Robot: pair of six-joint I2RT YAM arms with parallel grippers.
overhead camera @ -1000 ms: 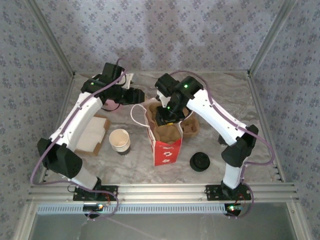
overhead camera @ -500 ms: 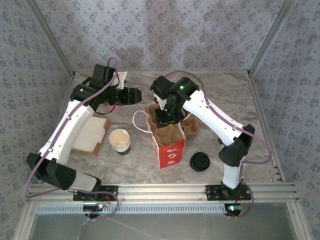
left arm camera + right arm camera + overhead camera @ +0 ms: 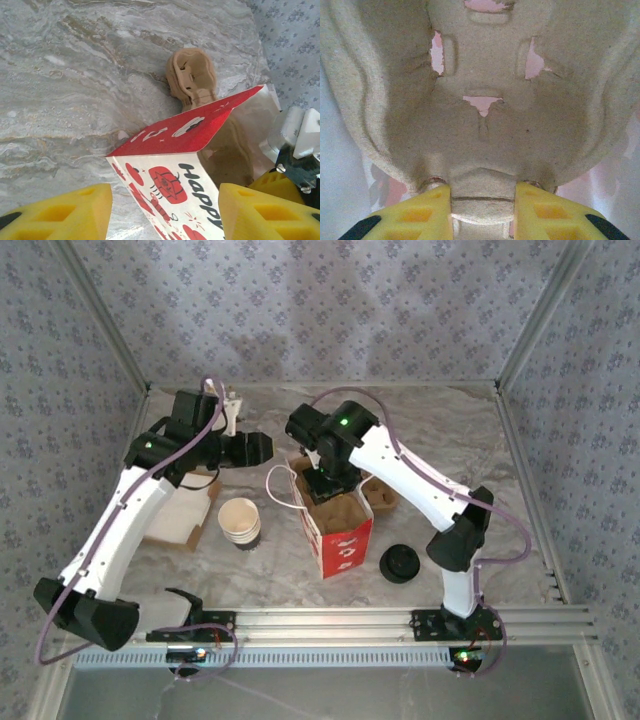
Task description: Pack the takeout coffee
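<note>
1. Top view: the red-and-white paper bag stands open-mouthed on the marble-patterned desk.
   - The right gripper reaches down into the bag's mouth from 12 o'clock. Its jaws are clamped on a brown moulded-pulp cup carrier, probably to seat it as a base that keeps a drink upright.
   - The takeout coffee is not packed yet. Its white paper cup stands uncovered at 9 o'clock of the bag, near it but apart.
   - Its round black plastic lid lies at 4 o'clock of the bag, well apart from the cup.
   - A second pulp carrier lies just right of the bag at 2 o'clock.
   - The left gripper hovers at 10 o'clock of the bag, pointing toward it and touching nothing.

2. Left wrist view: the left gripper has its jaws apart with nothing held between them.
   - The bag lies ahead with one corner facing the camera. This pose looks suited to steadying a wall or the rope handle while the carrier goes in.
   - The second pulp carrier rests on the desk at 12 o'clock, beyond the bag.

3. Right wrist view: the right gripper pinches the carrier by the narrow bridge between its cup wells, jaws closed tight onto it.
   - Gripping the bridge likely keeps the cup wells free.
   - Pink shows through the carrier's slots, but I cannot tell what lies behind.
</note>
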